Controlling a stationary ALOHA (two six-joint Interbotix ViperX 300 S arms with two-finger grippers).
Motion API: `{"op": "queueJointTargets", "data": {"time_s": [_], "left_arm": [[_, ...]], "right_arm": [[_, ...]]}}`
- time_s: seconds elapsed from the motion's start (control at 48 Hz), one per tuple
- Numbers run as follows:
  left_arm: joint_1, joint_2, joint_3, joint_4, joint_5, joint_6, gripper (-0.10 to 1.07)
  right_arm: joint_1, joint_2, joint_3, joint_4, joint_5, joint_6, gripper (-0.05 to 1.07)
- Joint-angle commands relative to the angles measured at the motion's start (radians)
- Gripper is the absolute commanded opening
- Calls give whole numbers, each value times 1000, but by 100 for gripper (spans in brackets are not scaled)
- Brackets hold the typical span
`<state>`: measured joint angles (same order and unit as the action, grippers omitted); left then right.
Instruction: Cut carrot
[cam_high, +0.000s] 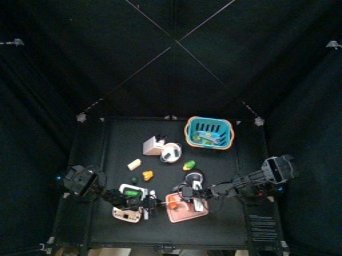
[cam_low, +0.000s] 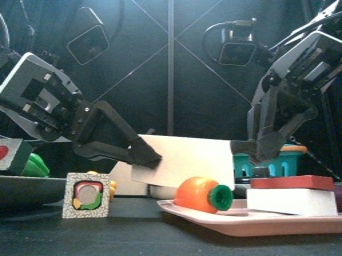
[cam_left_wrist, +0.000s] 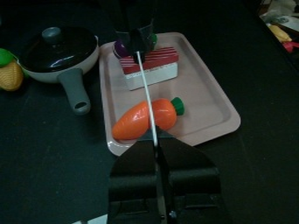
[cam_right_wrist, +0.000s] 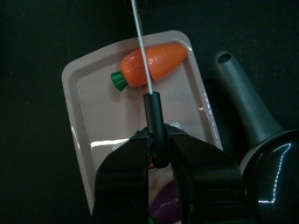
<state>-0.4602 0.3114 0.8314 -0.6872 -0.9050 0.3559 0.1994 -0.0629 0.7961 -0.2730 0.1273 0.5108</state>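
On a pink tray (cam_left_wrist: 216, 105) near the worktop's front edge lay the carrot (cam_left_wrist: 149, 119), orange with a green stem end, a thin knife (cam_right_wrist: 136, 52) blade crossing above its middle. Right claw (cam_right_wrist: 153, 140) clamped shut on the knife handle. Left claw (cam_left_wrist: 163, 166) hovered just short of the tray; could not tell how far open. Best done by keeping the blade square across the carrot and pressing straight down, probably steadying the carrot against rolling. Just beyond the carrot sat a red-and-white block (cam_left_wrist: 149, 61), close to the blade's path. Beside the tray, a black pan (cam_left_wrist: 56, 51) with grey handle; farther back, a teal basket (cam_high: 207, 130).
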Motion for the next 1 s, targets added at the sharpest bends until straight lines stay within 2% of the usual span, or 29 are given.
{"op": "queueJointTargets", "data": {"time_s": [0.0, 0.979], "left_arm": [[12, -6, -34, 5, -3, 3, 22], [25, 11, -49, 3, 23, -3, 22]], "right_arm": [[-26, -11, -34, 2, -9, 6, 42], [-25, 6, -38, 3, -9, 6, 42]]}}
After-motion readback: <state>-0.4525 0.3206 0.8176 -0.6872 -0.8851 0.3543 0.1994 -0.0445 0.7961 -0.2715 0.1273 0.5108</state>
